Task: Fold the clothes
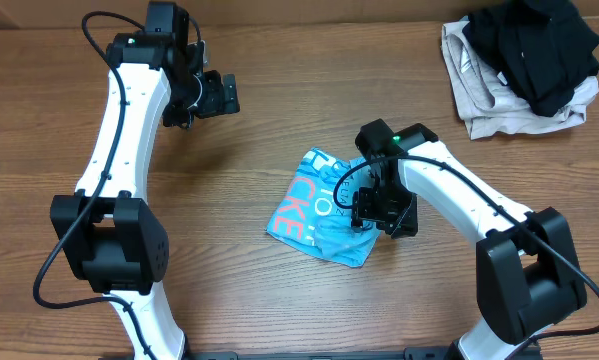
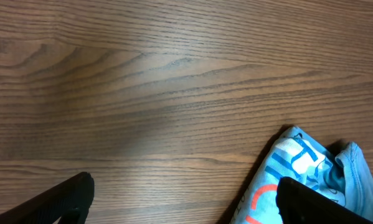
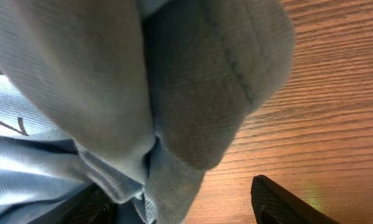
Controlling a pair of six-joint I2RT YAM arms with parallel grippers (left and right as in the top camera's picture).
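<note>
The sky-blue t-shirt (image 1: 319, 210) lies crumpled and partly folded in the middle of the table, with red-pink and white lettering facing up. My right gripper (image 1: 379, 215) is at its right edge, low over the cloth. In the right wrist view its jaws (image 3: 180, 193) are spread wide and blue fabric (image 3: 111, 81) bunches between them, close to the left finger. My left gripper (image 1: 224, 95) is open and empty at the far left, well away from the shirt. In the left wrist view its jaws (image 2: 183, 199) are wide apart and a shirt corner (image 2: 311, 168) shows at the lower right.
A black garment (image 1: 539, 45) lies on a beige-grey garment (image 1: 479, 100) in a pile at the far right corner. The bare wooden table (image 1: 279, 300) surrounds the shirt.
</note>
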